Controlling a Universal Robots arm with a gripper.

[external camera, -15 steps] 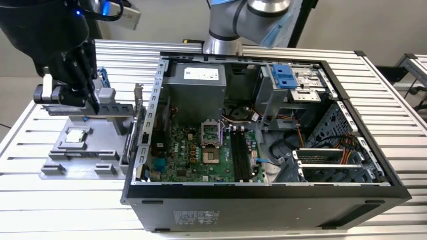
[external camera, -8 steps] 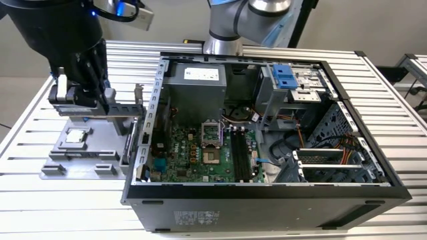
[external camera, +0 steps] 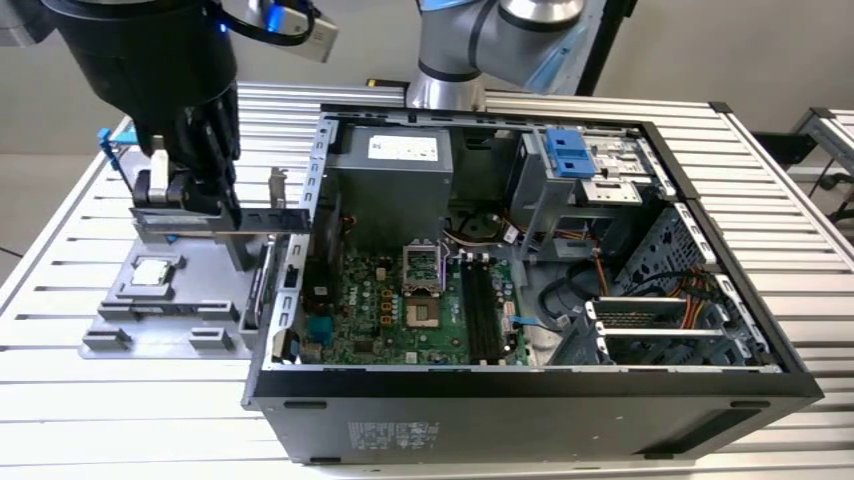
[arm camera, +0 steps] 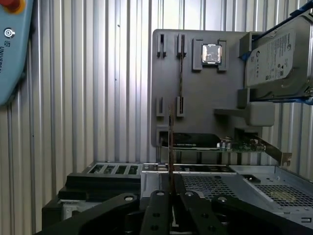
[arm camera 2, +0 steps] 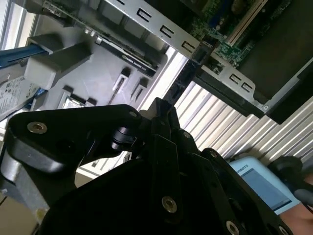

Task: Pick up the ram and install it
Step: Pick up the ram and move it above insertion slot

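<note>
hand (arm camera: 171, 193) grips ram (arm camera: 170, 142) above grey tray (arm camera: 200, 93).

Middle of ram within tool (arm camera: 171, 193)

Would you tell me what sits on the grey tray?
On the tray: a processor chip, a hard drive, an expansion card and a thin board on edge in slots. The drive hides the tray corner beneath it.
</note>
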